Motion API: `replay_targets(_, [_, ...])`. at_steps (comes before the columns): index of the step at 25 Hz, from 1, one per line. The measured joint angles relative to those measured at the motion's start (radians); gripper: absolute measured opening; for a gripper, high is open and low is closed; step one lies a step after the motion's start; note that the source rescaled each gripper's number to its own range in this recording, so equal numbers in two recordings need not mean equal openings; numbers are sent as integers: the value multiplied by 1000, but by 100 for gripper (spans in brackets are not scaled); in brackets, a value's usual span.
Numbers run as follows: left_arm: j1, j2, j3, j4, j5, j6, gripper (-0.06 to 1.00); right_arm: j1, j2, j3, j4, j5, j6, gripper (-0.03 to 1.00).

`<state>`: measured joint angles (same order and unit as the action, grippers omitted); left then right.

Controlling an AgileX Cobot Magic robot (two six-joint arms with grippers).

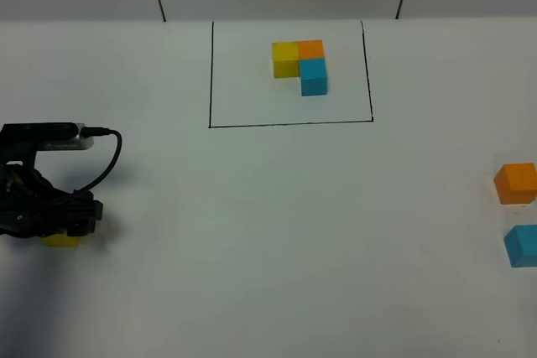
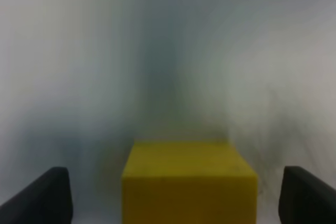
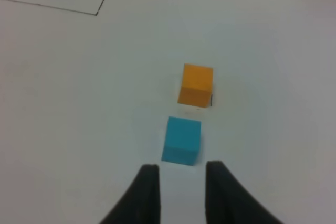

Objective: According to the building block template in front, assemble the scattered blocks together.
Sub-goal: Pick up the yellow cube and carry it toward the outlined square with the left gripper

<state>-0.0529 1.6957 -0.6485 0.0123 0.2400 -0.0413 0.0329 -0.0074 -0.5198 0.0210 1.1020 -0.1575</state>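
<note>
While the left gripper (image 2: 173,170) is straddling the yellow cube (image 2: 190,187) with jaws spread, the right gripper (image 3: 181,174) is hovering high above the table, well away from the light blue cube (image 3: 181,140), jaws parted and gripping nothing.

Black fingers (image 2: 39,198) are standing clear of the yellow cube's side faces (a gap is showing on each), and the cube is sitting at the left of the white matte table (image 1: 268,232), one flat face squarely toward the wrist camera, showing no long axis. Beyond the light blue cube the orange cube (image 3: 197,85) is lying near but apart, both matte and sharp-edged, at the table's right. Farther back the template (image 1: 289,58) is resting inside a thin black rectangle (image 1: 289,124): yellow and orange are sitting side by side, and light blue is turning the L's short leg toward the near edge.
</note>
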Motion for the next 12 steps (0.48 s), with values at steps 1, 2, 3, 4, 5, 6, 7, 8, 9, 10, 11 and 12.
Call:
replay_targets(1, [0,7,0,0,-1,0,97,0,0,0,0,0,0,24])
replay_targets(2, [0,11,0,0,-1,0,94,0,0,0,0,0,0,24])
replay_targets(3, [0,16,0,0,-1,0,90,0,0,0,0,0,0,24])
replay_targets(4, [0,19,0,0,-1,0,84,0,0,0,0,0,0,24])
replay_targets(5, [0,21,0,0,-1,0,77,0,0,0,0,0,0,24])
replay_targets(6, [0,21,0,0,-2,0,70,0,0,0,0,0,0,24])
replay_targets(7, [0,22,0,0,-2,0,60,0,0,0,0,0,0,24])
replay_targets(8, [0,22,0,0,-5,0,56,0,0,0,0,0,0,24])
replay_targets(9, [0,22,0,0,-6,0,56,0,0,0,0,0,0,24])
replay_targets(10, [0,22,0,0,-6,0,56,0,0,0,0,0,0,24])
replay_targets(11, [0,22,0,0,-6,0,56,0,0,0,0,0,0,24])
replay_targets(12, [0,22,0,0,-6,0,56,0,0,0,0,0,0,24])
